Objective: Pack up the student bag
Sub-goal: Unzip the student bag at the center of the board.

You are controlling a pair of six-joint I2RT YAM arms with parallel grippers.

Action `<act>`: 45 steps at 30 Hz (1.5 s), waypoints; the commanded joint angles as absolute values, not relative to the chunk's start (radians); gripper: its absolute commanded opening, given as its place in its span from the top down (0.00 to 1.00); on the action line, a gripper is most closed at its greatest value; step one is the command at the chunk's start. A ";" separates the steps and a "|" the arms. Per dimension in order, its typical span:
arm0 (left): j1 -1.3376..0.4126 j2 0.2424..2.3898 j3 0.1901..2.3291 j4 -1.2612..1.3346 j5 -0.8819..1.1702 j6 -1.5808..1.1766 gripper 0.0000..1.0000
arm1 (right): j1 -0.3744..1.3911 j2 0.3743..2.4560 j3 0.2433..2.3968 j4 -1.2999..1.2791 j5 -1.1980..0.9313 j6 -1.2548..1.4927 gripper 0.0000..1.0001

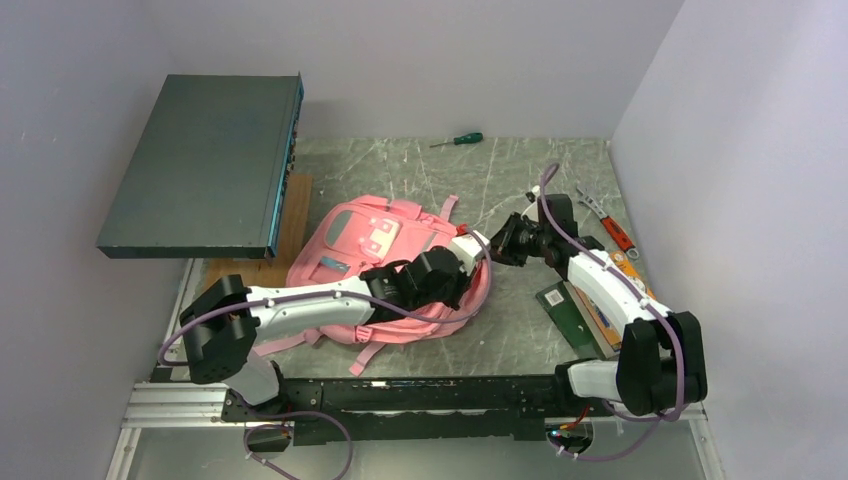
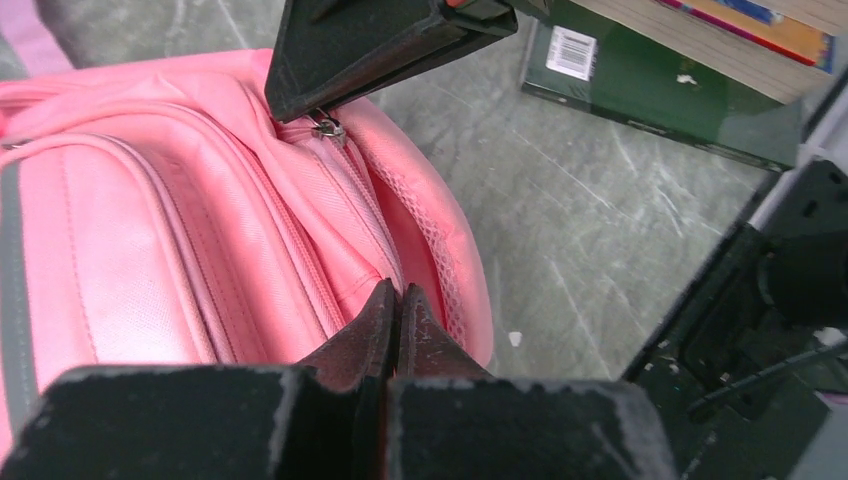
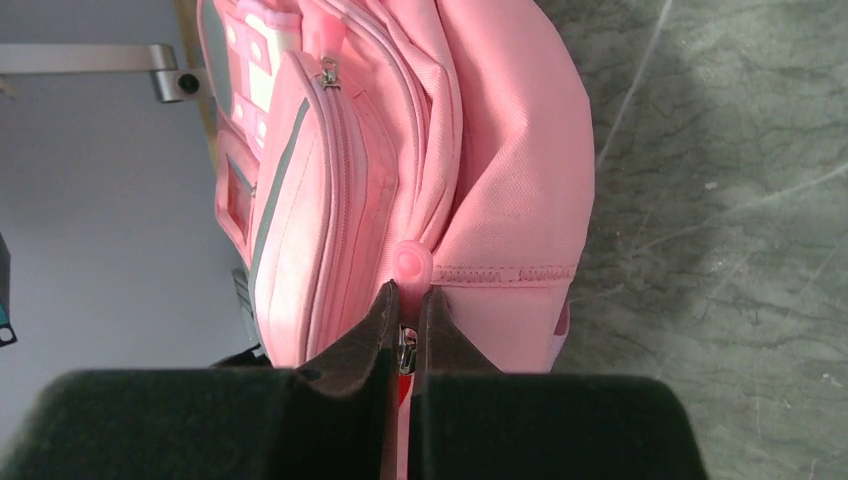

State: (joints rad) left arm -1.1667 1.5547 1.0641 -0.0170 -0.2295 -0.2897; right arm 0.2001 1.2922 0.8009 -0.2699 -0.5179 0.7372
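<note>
The student bag (image 1: 420,235) lies flat mid-worktop (image 1: 510,330). Nearest, the left claw (image 2: 398,300) is pinched tight, seemingly on fabric beside the zip. Beyond it, the right claw (image 3: 408,300) is clamped on the zip pull (image 3: 412,265). If that fabric pinch slips, the bag may drag instead of unzipping.

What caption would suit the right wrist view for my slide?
Right pincer shut on the zipper pull of the pink student bag on a grey table.

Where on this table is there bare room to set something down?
Bare tabletop lies between the student bag and the books, and along the far edge around the screwdriver. Crowded: the right side, with books and red-handled tool.
</note>
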 commanded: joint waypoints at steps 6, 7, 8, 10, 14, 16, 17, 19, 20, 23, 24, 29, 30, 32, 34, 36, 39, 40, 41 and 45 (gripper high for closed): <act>-1.059 1.584 1.008 0.158 0.272 -0.526 0.98 | 0.166 1.254 0.744 -0.064 -0.548 0.835 1.00; -1.050 1.589 1.002 0.168 0.289 -0.540 0.95 | 0.167 1.256 0.745 -0.056 -0.558 0.839 1.00; -1.045 1.595 1.002 0.163 0.300 -0.545 0.92 | 0.167 1.256 0.744 -0.050 -0.565 0.848 1.00; -1.043 1.607 1.009 0.137 0.296 -0.536 0.89 | 0.167 1.252 0.745 -0.046 -0.572 0.853 1.00; -1.044 1.635 1.027 0.096 0.271 -0.522 0.77 | 0.168 1.239 0.755 -0.067 -0.571 0.848 1.00; -1.046 1.646 1.028 0.086 0.254 -0.519 0.67 | 0.168 1.235 0.757 -0.073 -0.569 0.847 1.00; -1.046 1.648 1.027 0.079 0.244 -0.520 0.61 | 0.167 1.232 0.756 -0.075 -0.568 0.847 1.00; -1.047 1.648 1.027 0.063 0.221 -0.513 0.52 | 0.167 1.231 0.756 -0.082 -0.568 0.843 1.00; -1.050 1.645 1.030 0.049 0.208 -0.507 0.51 | 0.167 1.233 0.756 -0.085 -0.568 0.841 1.00; -1.061 1.626 1.027 0.006 0.149 -0.481 0.52 | 0.168 1.236 0.752 -0.077 -0.573 0.845 1.00; -1.063 1.620 1.024 0.002 0.134 -0.473 0.55 | 0.168 1.239 0.752 -0.076 -0.576 0.846 1.00; -1.063 1.610 1.038 -0.049 0.102 -0.433 0.91 | 0.167 1.244 0.752 -0.078 -0.574 0.839 1.00; -1.063 1.603 1.042 -0.050 0.102 -0.422 0.96 | 0.167 1.246 0.751 -0.080 -0.568 0.833 1.00; -1.065 1.576 1.035 -0.033 0.102 -0.406 1.00 | 0.158 1.254 0.750 -0.088 -0.551 0.823 1.00; -1.080 1.548 1.019 -0.015 0.097 -0.388 1.00 | 0.138 1.276 0.761 -0.090 -0.543 0.829 1.00; -1.114 1.545 1.040 -0.042 0.087 -0.364 1.00 | 0.129 1.322 0.794 -0.103 -0.521 0.824 1.00; -1.169 1.542 1.062 -0.062 0.090 -0.356 1.00 | 0.129 1.445 0.895 -0.172 -0.514 0.753 1.00; -1.189 1.535 1.064 -0.059 0.089 -0.354 1.00 | 0.129 1.482 0.923 -0.185 -0.519 0.733 1.00; -1.205 1.527 1.067 -0.063 0.079 -0.348 1.00 | 0.130 1.510 0.942 -0.190 -0.521 0.712 1.00; -1.242 1.508 1.082 -0.090 0.024 -0.329 1.00 | 0.132 1.576 1.000 -0.195 -0.502 0.649 1.00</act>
State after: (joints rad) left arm -1.1324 1.5898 1.0290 -0.0177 -0.0841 -0.3431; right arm 0.1593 1.5261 0.8845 -0.3595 -0.6456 0.7357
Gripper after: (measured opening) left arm 0.014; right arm 0.037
